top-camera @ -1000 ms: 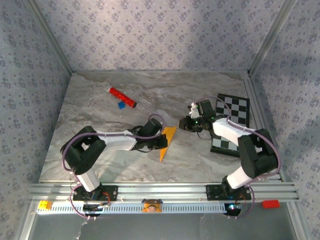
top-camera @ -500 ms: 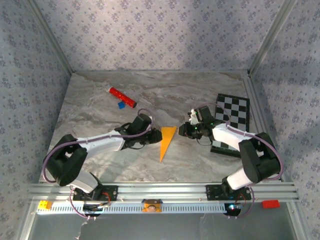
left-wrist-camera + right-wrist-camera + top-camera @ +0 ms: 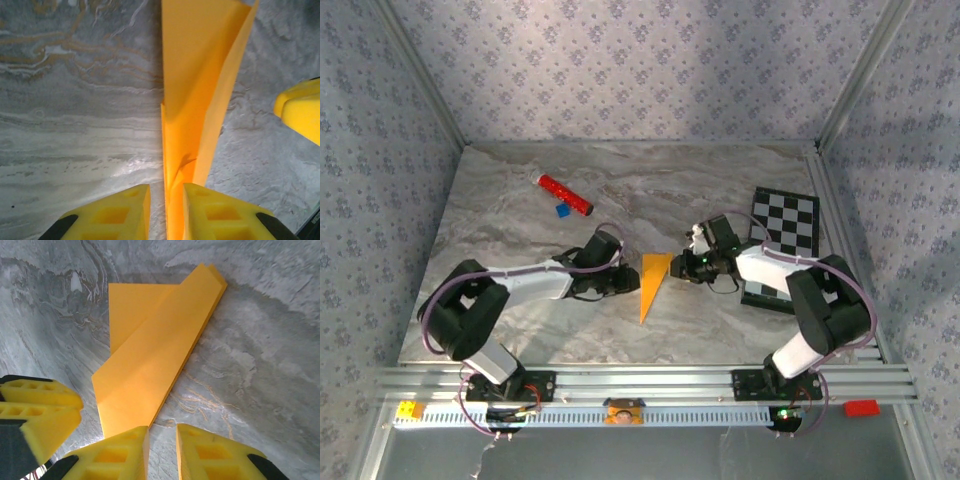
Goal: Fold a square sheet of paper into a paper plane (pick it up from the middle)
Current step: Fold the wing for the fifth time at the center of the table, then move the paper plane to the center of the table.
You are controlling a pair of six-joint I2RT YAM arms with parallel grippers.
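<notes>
As both arms lean in low from either side, the sheet of paper (image 3: 654,284) lies on the tabletop (image 3: 520,240) well to the left of the checkered board (image 3: 790,225). It is folded to a slim orange-yellow wedge, its point toward the arms' bases.

The left arm (image 3: 542,285) bends wide at the elbow, forearm stretched toward the board. Its tool (image 3: 627,284) sits at the paper's edge on the side away from the board. The right arm (image 3: 770,265) crosses the board's left edge, wrist dropped. Its tool (image 3: 683,268) is between board and paper, just beside the paper's wide end.

From the left wrist, the yellow fingers (image 3: 117,210) stand a narrow slit apart. The paper's crease runs into that slit with bare marble beside it, so the paper is not pinched. Whether it brushes a pad is hard to say. From the right wrist, the right tool's fingers (image 3: 215,455) are likewise slightly parted, with only marble in the gap. The paper's near corner ends right at one fingertip.

The right arm hides part of the board's left edge. The left wrist view cuts off the paper's far end. A red cylinder (image 3: 565,195) lies far to the board's left.
</notes>
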